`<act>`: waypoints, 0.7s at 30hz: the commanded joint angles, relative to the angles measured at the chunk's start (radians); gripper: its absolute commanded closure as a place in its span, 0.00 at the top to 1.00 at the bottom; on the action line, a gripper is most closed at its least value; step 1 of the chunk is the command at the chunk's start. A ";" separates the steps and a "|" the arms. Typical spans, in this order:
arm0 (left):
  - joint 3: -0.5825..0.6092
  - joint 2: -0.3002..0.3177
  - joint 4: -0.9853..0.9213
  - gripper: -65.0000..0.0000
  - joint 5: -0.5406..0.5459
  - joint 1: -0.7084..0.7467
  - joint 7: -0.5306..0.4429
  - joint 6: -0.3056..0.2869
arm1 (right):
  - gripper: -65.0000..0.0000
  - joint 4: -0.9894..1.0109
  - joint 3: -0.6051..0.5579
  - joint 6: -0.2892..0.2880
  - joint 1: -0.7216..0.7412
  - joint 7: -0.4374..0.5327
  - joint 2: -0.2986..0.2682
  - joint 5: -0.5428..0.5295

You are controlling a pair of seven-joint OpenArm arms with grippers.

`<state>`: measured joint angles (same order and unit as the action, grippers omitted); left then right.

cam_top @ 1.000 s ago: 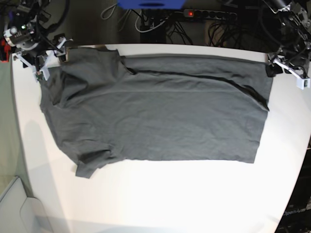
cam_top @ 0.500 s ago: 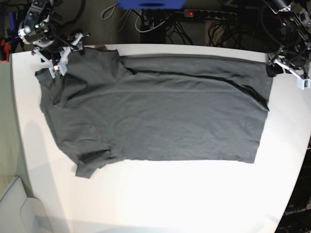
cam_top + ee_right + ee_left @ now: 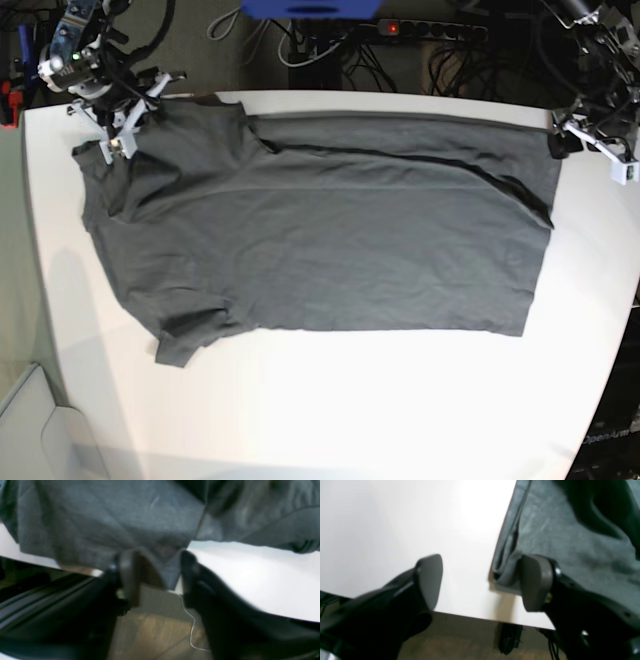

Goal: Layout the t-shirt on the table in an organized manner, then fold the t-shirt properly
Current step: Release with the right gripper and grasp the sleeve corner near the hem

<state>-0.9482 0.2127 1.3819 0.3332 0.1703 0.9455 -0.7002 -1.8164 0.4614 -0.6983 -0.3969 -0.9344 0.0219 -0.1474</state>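
The dark grey t-shirt (image 3: 330, 240) lies spread flat on the white table (image 3: 350, 410), neck end to the left and hem to the right. My right gripper (image 3: 128, 118) is at the far-left sleeve by the table's back edge. In the right wrist view, a point of the t-shirt (image 3: 112, 517) hangs between the fingers of that gripper (image 3: 158, 577), which stand narrowed but still apart. My left gripper (image 3: 572, 140) is at the far-right hem corner. It stands open (image 3: 482, 582), one finger on the t-shirt (image 3: 570, 535), the other over bare table (image 3: 395, 517).
Behind the table's far edge lie a power strip (image 3: 430, 30) with a red switch, tangled cables and a blue object (image 3: 310, 8). A pale bin (image 3: 30, 430) sits off the near-left corner. Floor shows below the table edge (image 3: 250, 580) in both wrist views.
My right gripper moved from the table's left corner toward the far sleeve, and its jaws have drawn closer around the cloth edge. The left arm and the shirt have not moved.
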 commanded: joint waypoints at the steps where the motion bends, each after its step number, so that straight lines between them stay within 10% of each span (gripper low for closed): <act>1: -0.002 0.011 0.011 0.72 -0.007 -0.001 0.017 0.004 | 0.09 -0.004 0.000 0.000 -0.006 -0.015 -0.003 -0.001; 21: -0.004 0.011 0.011 0.72 -0.007 0.007 0.019 0.004 | 0.00 -0.159 -0.083 0.000 0.238 -0.222 -0.006 -0.001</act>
<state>-0.9482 0.2131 1.3819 0.3332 0.1715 0.9459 -0.7002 -1.9575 0.3813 -0.6987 -0.1677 -1.1755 0.0189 -0.1337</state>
